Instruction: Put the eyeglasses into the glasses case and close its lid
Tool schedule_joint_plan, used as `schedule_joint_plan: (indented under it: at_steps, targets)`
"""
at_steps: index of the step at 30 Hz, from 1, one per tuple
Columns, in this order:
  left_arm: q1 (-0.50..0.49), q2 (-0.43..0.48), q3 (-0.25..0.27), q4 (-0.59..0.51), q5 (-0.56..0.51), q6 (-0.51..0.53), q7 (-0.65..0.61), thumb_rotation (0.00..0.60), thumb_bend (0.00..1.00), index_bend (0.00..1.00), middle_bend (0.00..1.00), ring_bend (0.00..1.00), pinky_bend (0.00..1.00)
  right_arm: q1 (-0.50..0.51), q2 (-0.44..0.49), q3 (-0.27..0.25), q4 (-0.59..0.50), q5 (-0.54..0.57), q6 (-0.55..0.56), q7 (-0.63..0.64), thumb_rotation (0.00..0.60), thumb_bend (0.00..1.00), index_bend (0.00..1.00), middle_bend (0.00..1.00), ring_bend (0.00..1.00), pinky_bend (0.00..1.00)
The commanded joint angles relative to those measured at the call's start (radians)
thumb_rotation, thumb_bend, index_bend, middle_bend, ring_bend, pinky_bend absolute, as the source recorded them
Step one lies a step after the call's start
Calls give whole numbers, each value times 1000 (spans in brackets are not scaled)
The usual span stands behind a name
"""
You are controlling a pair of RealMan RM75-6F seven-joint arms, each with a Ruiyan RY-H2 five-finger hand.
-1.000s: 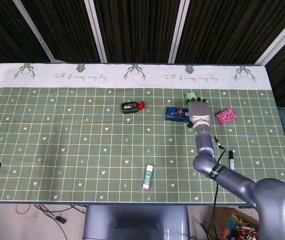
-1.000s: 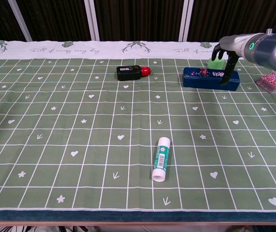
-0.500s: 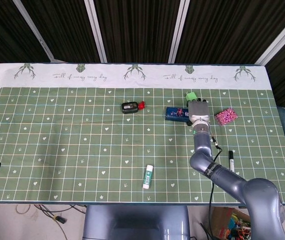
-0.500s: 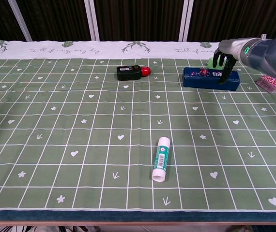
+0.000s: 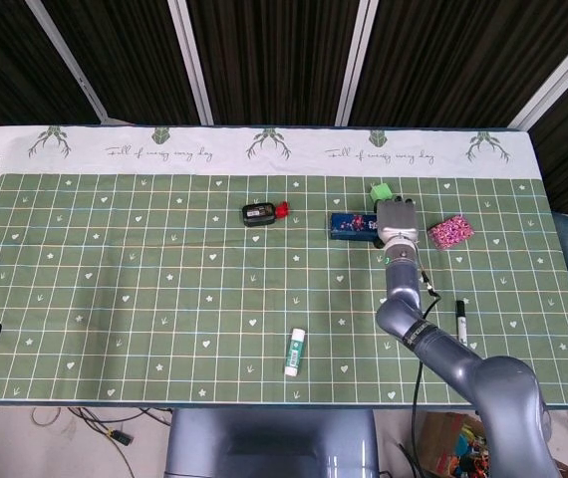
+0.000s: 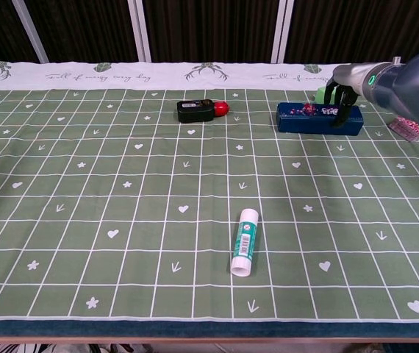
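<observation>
Nearest the robot there's a glue stick [image 6: 243,241] lying on the green bench [image 6: 84,191], well in front of the glasses case [image 6: 320,119] and to its left. A marker [image 5: 460,321] lies well in front of the case on the other side. The case, dark blue, sits toward the far edge of the bench, and the right hand [image 6: 342,99] is over its right end, fingers reaching down astride it. I can't tell if it's gripping or just pressing. The lid looks down or close to it, and the eyeglasses aren't visible, so presumably inside. Risk: pushing on just one end could skid the case sideways or tip it, leaving the lid unlatched. A small black device [image 6: 196,110] sits well left of the case; a green block [image 5: 381,191] is just behind the case. Left hand is partly visible at the far left.
</observation>
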Motion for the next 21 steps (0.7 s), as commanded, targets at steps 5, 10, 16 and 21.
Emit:
schedule_joint_plan:
  at_steps: [5,10,16,21]
  targets:
    - [0,0,1,0,0,-2,0,600,275,188,0,0,0,3,-13,9,14,-26,-2,26,600,426,431,400,238,183]
    - [0,1,0,0,-2,-2,-1,600,274,189,0,0,0,0,-16,11,17,-36,-3,31,600,443,465,445,250,183]
    - [0,1,0,0,-2,-3,-1,600,274,190,0,0,0,-12,2,7,-14,-43,-11,29,600,430,365,289,193,183]
    - [-1,1,2,0,-1,-4,3,600,275,190,0,0,0,-25,47,-8,-94,-44,-18,12,600,318,183,71,63,183]
